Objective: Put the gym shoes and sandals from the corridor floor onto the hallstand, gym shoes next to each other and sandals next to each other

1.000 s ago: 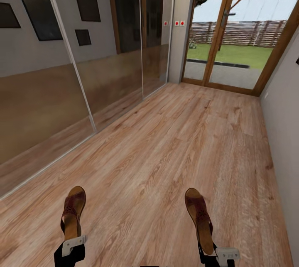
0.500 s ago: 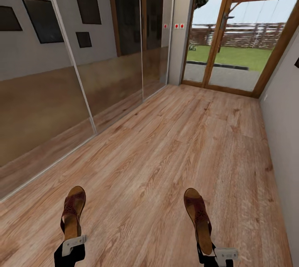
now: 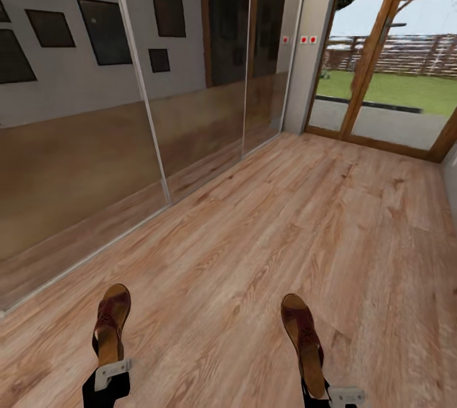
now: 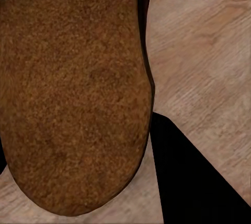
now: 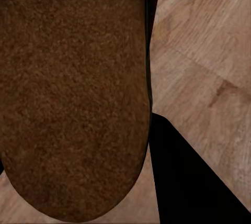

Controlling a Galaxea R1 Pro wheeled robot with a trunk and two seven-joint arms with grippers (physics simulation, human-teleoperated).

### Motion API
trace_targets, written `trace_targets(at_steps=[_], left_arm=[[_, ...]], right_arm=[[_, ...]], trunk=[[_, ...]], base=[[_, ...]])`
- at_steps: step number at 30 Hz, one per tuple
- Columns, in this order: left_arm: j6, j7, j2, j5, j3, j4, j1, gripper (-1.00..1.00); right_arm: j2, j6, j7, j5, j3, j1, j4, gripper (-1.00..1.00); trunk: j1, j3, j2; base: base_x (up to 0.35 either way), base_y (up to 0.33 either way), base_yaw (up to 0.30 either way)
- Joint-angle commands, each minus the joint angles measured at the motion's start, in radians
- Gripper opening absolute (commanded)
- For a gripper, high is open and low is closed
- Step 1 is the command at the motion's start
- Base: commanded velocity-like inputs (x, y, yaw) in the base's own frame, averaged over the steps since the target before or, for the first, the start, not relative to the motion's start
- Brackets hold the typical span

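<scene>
Sandals: one clamped heel-first in left gripper [image 3: 106, 375], one in right gripper [image 3: 330, 392]; carry level, grips firm, toward hallstand.

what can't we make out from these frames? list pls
- Left hand grip, head view: the fingers sit under the left sandal's heel; contact is hidden.
- Right hand, head view: cut off by the bottom edge, behind the right sandal.
- Both wrist views: each sandal's sole blocks the scene ahead; beside it show corridor floor and a black shape.
- Red wall switches, head view: too small to read.
</scene>
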Motion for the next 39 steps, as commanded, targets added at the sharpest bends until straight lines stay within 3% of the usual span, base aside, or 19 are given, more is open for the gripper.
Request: trace_targets(at_steps=[1,11,21,27,39], left_arm=[[-0.003,0.001,0.000,-0.004,0.001,0.001,-0.001,-1.00],[-0.004,0.002,0.000,-0.004,0.001,0.006,-0.001,-1.00],[-0.003,-0.001,0.000,-0.006,0.001,0.007,0.000,-1.00],[-0.032,-0.006,0.000,-0.004,-0.001,0.004,0.040,-1.00],[-0.045,-0.011,0.000,-0.005,-0.001,0.007,0.056,-1.00]], right_arm=[[0.000,-0.002,0.001,0.002,-0.003,0.000,0.000,-1.00],[0.000,-0.002,0.001,0.002,-0.002,0.000,0.001,-1.00],[-0.001,-0.003,0.001,0.002,-0.003,0.000,0.000,-1.00],[-0.007,-0.004,0.001,0.002,-0.004,0.000,0.001,-1.00],[-0.009,-0.004,0.001,0.002,-0.003,0.000,0.001,-1.00]], trunk=[[0.000,-0.001,0.000],[0.000,0.000,0.000],[0.000,0.010,0.000],[0.000,0.016,0.000],[0.000,0.028,0.000]], base=[[0.331,0.095,0.277],[0.231,0.058,0.275],[0.010,0.002,0.234],[0.000,0.000,0.225],[0.000,0.000,0.223]])
